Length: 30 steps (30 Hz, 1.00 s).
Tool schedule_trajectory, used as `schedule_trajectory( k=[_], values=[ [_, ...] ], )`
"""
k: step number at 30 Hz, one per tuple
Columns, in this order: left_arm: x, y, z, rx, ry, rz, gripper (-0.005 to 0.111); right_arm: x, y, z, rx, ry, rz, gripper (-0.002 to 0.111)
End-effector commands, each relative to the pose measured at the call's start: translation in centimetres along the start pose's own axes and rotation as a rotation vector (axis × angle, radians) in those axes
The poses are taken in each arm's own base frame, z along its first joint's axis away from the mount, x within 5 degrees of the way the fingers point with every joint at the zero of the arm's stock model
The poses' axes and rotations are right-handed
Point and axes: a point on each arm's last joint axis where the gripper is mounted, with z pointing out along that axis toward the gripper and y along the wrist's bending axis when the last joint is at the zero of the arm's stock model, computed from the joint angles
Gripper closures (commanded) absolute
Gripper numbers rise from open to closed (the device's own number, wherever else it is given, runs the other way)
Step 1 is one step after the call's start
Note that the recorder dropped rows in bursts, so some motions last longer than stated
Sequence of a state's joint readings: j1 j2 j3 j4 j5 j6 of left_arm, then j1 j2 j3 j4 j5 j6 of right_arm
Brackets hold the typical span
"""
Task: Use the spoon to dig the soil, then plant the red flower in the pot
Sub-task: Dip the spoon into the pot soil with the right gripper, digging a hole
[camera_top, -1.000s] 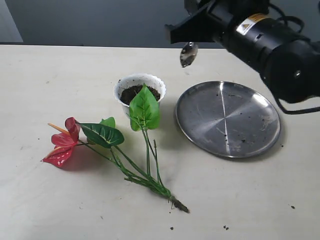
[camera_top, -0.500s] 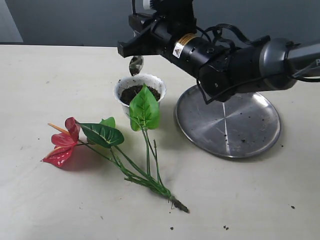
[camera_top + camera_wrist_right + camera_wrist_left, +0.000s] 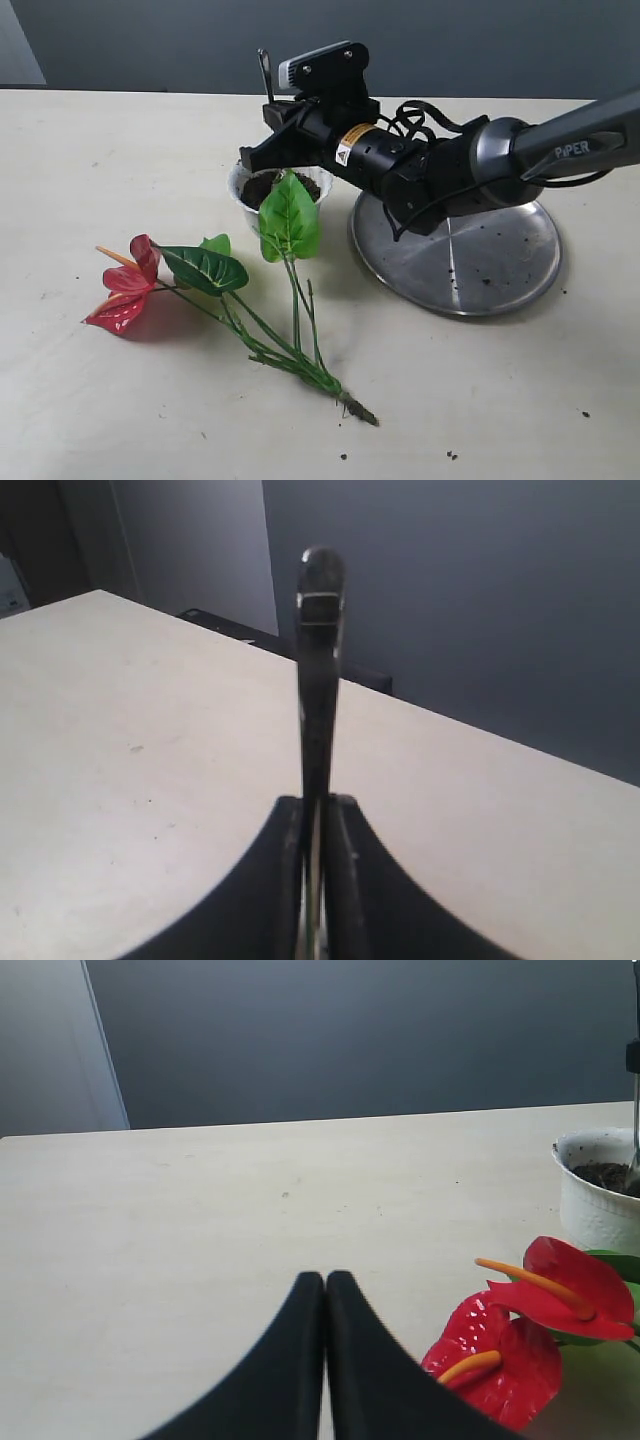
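My right gripper [image 3: 268, 128] hovers over the white scalloped pot [image 3: 243, 190], shut on the spoon [image 3: 265, 75]. The thin handle stands up above the fingers; the bowl is hidden behind the gripper. The right wrist view shows the jaws [image 3: 318, 802] clamped on the handle [image 3: 320, 630]. In the left wrist view the spoon [image 3: 636, 1130] reaches down into the dark soil [image 3: 605, 1174] in the pot [image 3: 590, 1215]. The red flower [image 3: 125, 285] lies flat on the table, one leaf [image 3: 290, 215] against the pot, roots toward the front. My left gripper [image 3: 325, 1280] is shut and empty beside the blooms [image 3: 520, 1360].
A large round steel plate [image 3: 480, 250] with a few soil crumbs lies right of the pot, partly under my right arm [image 3: 450, 170]. Loose crumbs [image 3: 450, 455] dot the table near the front edge.
My right arm has swung left from above the plate to the pot and dropped lower. The spoon bowl, which hung in the air, has gone down at the pot.
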<state>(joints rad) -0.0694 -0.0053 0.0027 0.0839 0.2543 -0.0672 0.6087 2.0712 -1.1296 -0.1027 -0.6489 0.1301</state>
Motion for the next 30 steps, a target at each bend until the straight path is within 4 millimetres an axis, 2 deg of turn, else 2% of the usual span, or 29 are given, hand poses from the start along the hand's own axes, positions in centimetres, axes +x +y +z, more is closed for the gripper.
schedule_trajectory(
  k=[1,7,11,16,24,27,30],
  values=[
    [-0.2,0.0,0.0,0.005,-0.012,0.0,0.105,-2.8,0.3,-0.8,-0.017,-0.13,-0.004,0.109],
    [-0.2,0.0,0.0,0.005,-0.012,0.0,0.105,-6.1,0.5,-2.2,-0.021,-0.22,-0.006,0.109],
    [-0.2,0.0,0.0,0.005,-0.012,0.0,0.105,-6.4,0.5,-2.3,-0.019,-0.212,-0.007,0.109],
    [-0.2,0.0,0.0,0.005,-0.012,0.0,0.105,-4.4,0.3,-1.9,0.004,-0.039,-0.005,0.109],
    [-0.2,0.0,0.0,0.005,-0.012,0.0,0.105,1.2,-0.1,0.0,0.01,0.097,0.007,0.109],
    [-0.2,0.0,0.0,0.005,-0.012,0.0,0.105,1.6,-0.1,0.1,0.012,0.106,0.041,0.109],
    [-0.2,0.0,0.0,0.005,-0.012,0.0,0.105,0.7,0.0,0.0,0.003,0.043,0.043,0.109]
  ],
)
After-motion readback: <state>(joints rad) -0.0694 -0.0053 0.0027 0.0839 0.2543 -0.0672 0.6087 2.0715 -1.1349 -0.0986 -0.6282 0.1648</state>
